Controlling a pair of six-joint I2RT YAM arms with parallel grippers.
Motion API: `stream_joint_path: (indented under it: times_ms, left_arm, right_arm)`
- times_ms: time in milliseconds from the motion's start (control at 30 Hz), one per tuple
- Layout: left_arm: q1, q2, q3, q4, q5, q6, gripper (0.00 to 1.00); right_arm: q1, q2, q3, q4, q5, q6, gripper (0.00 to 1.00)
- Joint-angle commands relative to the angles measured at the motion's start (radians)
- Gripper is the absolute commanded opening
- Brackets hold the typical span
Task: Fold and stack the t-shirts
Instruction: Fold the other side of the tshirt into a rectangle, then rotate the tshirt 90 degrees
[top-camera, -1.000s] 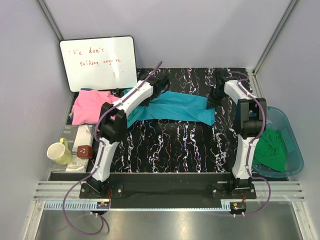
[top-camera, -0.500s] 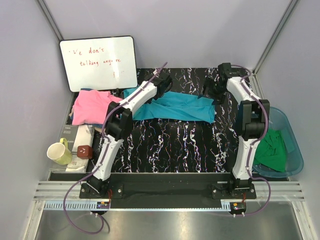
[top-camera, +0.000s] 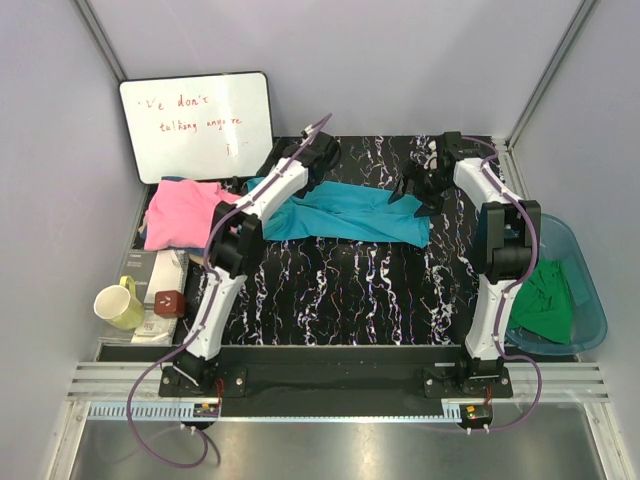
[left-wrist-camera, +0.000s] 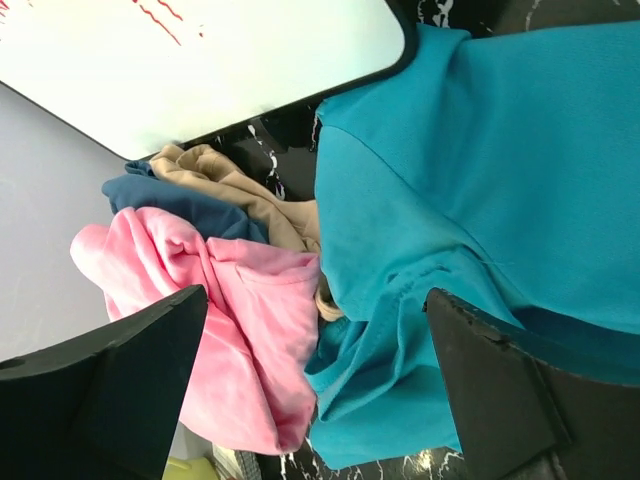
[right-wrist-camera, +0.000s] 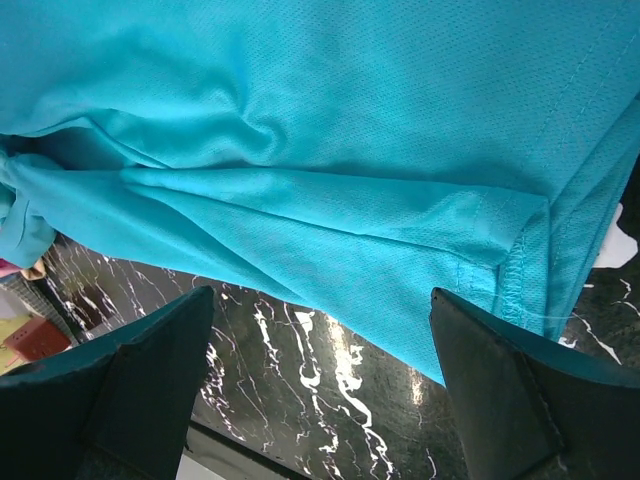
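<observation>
The teal-blue t-shirt (top-camera: 345, 213) lies spread across the far half of the table (top-camera: 340, 295). The left gripper (left-wrist-camera: 315, 305) sits above its left end, the right gripper (right-wrist-camera: 320, 305) above its right hem. Both sets of jaws stand wide, gripping nothing.

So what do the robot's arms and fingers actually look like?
Both the left arm and right arm have white tubular segments, black joints and a purple cable trailing alongside. The fingers are matte black, flat wedges.
</observation>
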Motion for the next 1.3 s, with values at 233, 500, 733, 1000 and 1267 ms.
stream_joint_path:
  times_ms: [233,500,733,1000,1267]
  left_arm:
    - [0.001,-0.326,-0.14,0.043,0.185,-0.095,0.99]
    - [0.002,-0.431,-0.343,0.022,0.573,-0.223,0.99]
    - [0.012,-0.373,-0.339,-0.009,0.799,-0.313,0.99]
    - [0.064,-0.304,-0.285,-0.034,0.963,-0.42,0.99]
    - [0.097,-0.313,-0.344,-0.067,0.957,-0.454,0.99]
  right_arm:
    - [0.086,0.105,0.258,-0.065,0.084,-0.105,0.69]
    - [0.143,0.461,0.817,-0.309,0.296,-0.127,0.0]
    - [0.144,0.524,0.838,-0.358,0.382,-0.131,0.0]
    - [0.147,0.516,0.741,-0.418,0.505,-0.165,0.0]
    - [0.149,0.4,0.469,-0.492,0.56,-0.162,0.0]
